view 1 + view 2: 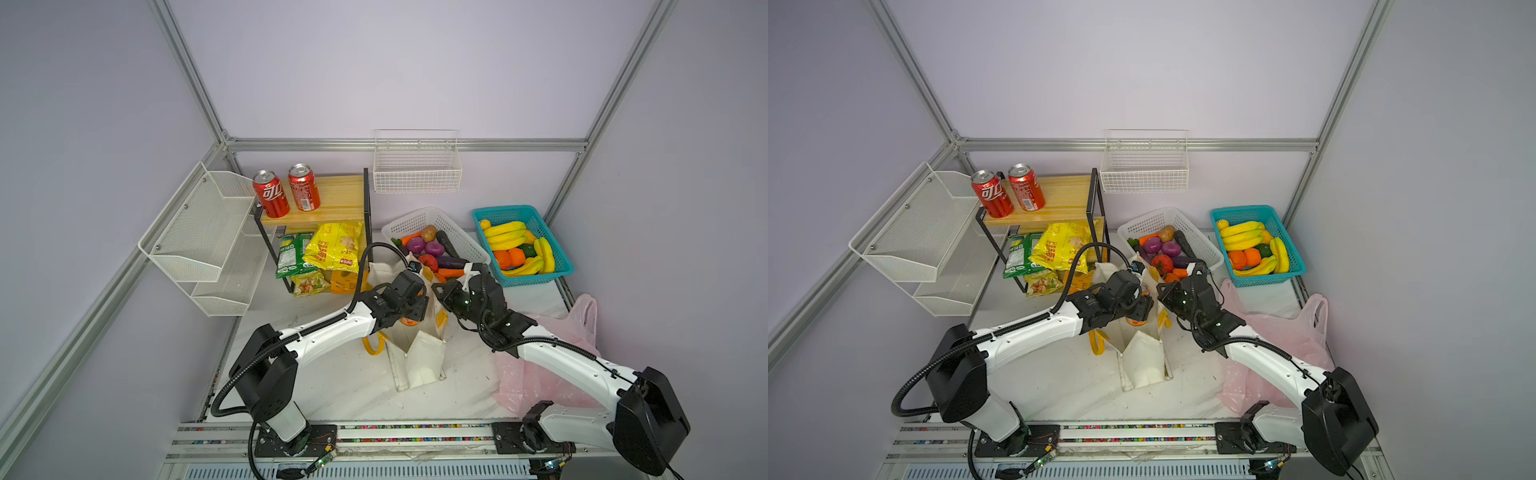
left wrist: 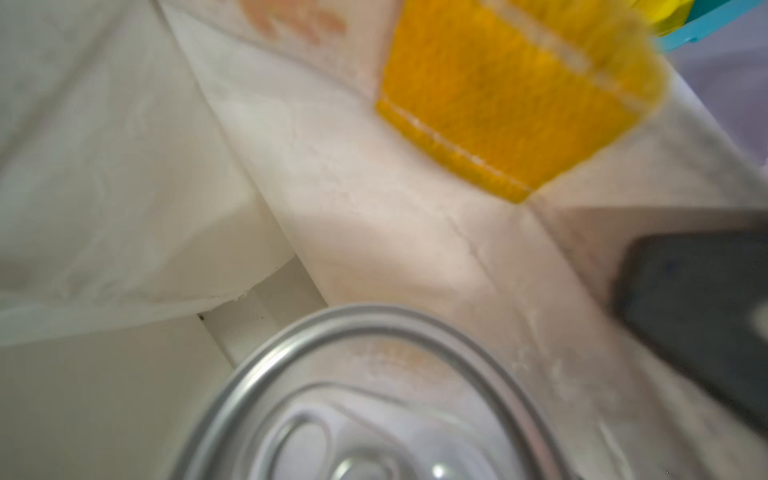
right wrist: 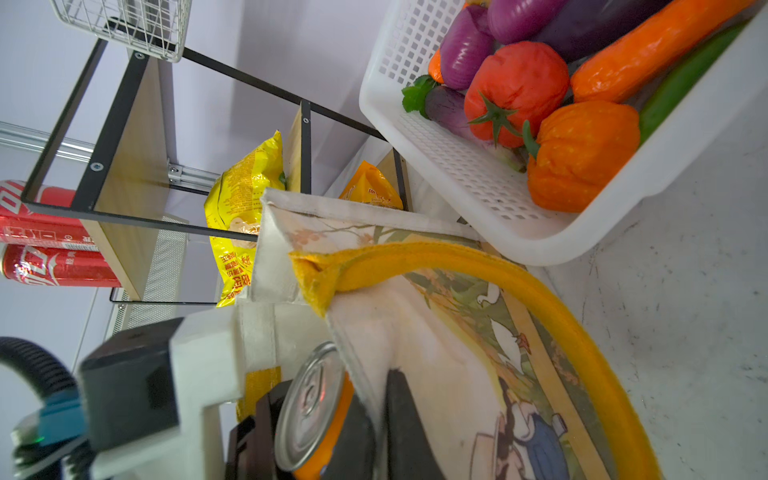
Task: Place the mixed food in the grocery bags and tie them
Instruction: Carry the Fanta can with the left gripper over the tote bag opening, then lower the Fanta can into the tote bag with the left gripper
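Left hand [image 1: 411, 309] grasping orange soda can [image 3: 316, 415] by sides, at mouth of canvas tote [image 1: 424, 357]. Right hand [image 1: 437, 291] pinched tight on tote rim. Can probably rigid, slick, weighty: mid-body side grip. Tote cloth limp: take by rim.

Silver can [image 2: 374, 415] lid fills near field, pull tab visible, v. close, out of focus. Cream tote [image 2: 365, 232] canvas all round it: folded wall one side, creased panel behind lid. Yellow-orange handle patch [image 2: 511, 95] stitched to panel, faint orange print nearby. Dark blurred block [image 2: 702, 307] against canvas, ID unclear. Teal basket [image 2: 702, 29] corner shows past tote edge.
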